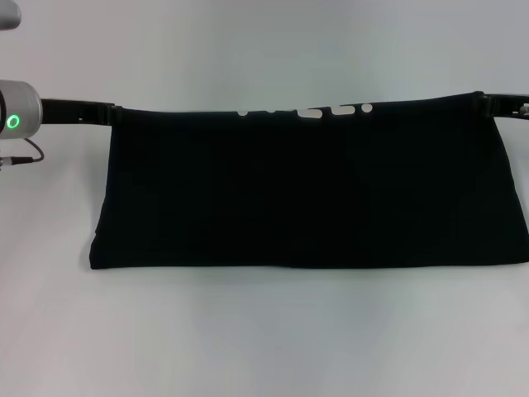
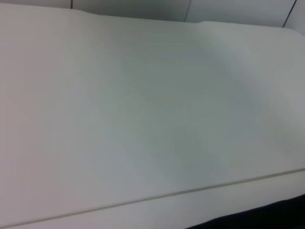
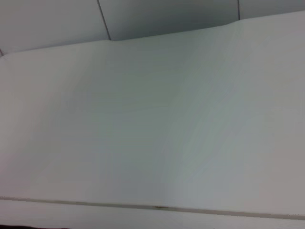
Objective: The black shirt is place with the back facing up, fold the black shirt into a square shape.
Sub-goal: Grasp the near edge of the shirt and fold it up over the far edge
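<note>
From my head cam, nearest to me is just bare white table (image 1: pixel 264 347), then the near edge of the black shirt (image 1: pixel 306 194), which runs pretty straight across. The shirt is a wide dark band spread sideways over the middle of the table, narrower at the far edge than the near one, so the left side slants inward going away from me. On the right it runs right up to the edge of the view.

Along its far edge there's a row of white lettering (image 1: pixel 310 111) peeking out, only the tops of the letters, can't read it.

At the two far corners are the arms. The left gripper (image 1: pixel 113 112) sits at the far left corner of the shirt, coming in from the side with the grey wrist and its green ring light behind it. The right gripper (image 1: pixel 488 103) is at the far right corner, same deal. Both are touching the cloth there, each hand pinched on the fabric, though the tips blend into the black.

Wrist cams mostly give me white tabletop; the left one catches a dark sliver of shirt (image 2: pixel 267 217) in a corner.
</note>
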